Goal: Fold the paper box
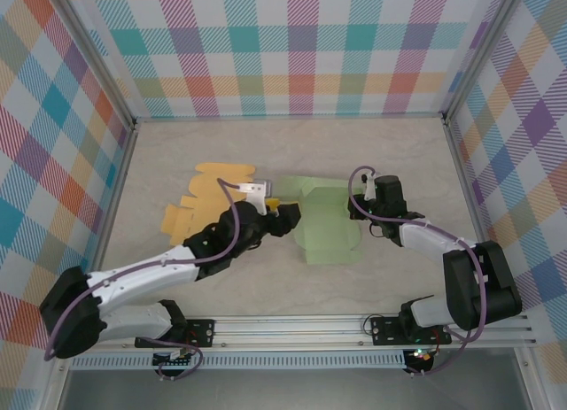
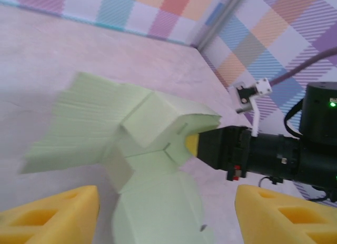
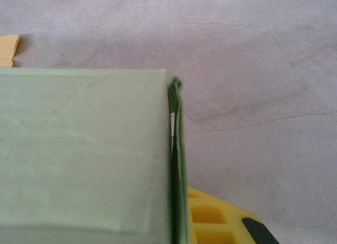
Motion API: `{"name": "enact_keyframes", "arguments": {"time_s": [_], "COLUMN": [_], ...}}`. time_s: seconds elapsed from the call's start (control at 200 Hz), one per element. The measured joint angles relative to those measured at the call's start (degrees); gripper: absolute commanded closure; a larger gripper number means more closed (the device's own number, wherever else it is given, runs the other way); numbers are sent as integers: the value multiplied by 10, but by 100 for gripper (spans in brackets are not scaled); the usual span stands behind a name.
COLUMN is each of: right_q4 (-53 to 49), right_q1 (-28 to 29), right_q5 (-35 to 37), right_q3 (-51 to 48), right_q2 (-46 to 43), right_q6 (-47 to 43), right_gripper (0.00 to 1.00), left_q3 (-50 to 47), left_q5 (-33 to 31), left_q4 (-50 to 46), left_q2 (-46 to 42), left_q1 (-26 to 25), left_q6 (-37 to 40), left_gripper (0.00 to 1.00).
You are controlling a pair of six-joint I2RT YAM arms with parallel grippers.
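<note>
Green paper box [image 1: 326, 226] — lying on the bench just right of the yellow sheet [image 1: 211, 193]; likely light, flimsy, creasing easily. Your right gripper [image 1: 358, 206] is pinching the wall farthest from the sheet; your left gripper [image 1: 283, 217] is hovering spread on the sheet side — be gripping doubled edges.

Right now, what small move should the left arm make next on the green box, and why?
Probably ease the left gripper forward onto the green paper box: its fingers are open, the flaps lie splayed, and the right gripper touches the far side.
</note>
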Motion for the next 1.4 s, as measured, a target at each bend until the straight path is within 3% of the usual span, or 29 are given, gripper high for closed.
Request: {"name": "enact_keyframes", "arguments": {"time_s": [0.16, 0.33, 0.495, 0.625, 1.08, 1.4], "right_q4": [1, 2, 2, 3, 2, 2], "right_q1": [0, 0, 0, 0, 0, 0], "right_q5": [0, 0, 0, 0, 0, 0], "right_q3": [0, 0, 0, 0, 0, 0], "right_q2": [0, 0, 0, 0, 0, 0], "right_q6": [1, 1, 1, 1, 1, 1], "right_gripper": [100, 100, 100, 100, 100, 100], "left_q3": [-5, -2, 2, 23, 125, 129], "left_q5": [-53, -73, -26, 16, 109, 145], "left_q4": [-76, -147, -172, -171, -123, -91], "left_q2": [-92, -139, -106, -28, 183, 256], "left_q1": [23, 114, 222, 265, 273, 248], "left_q6": [19, 34, 49, 71, 170, 204], "left_gripper": [31, 31, 33, 34, 35, 34]}}
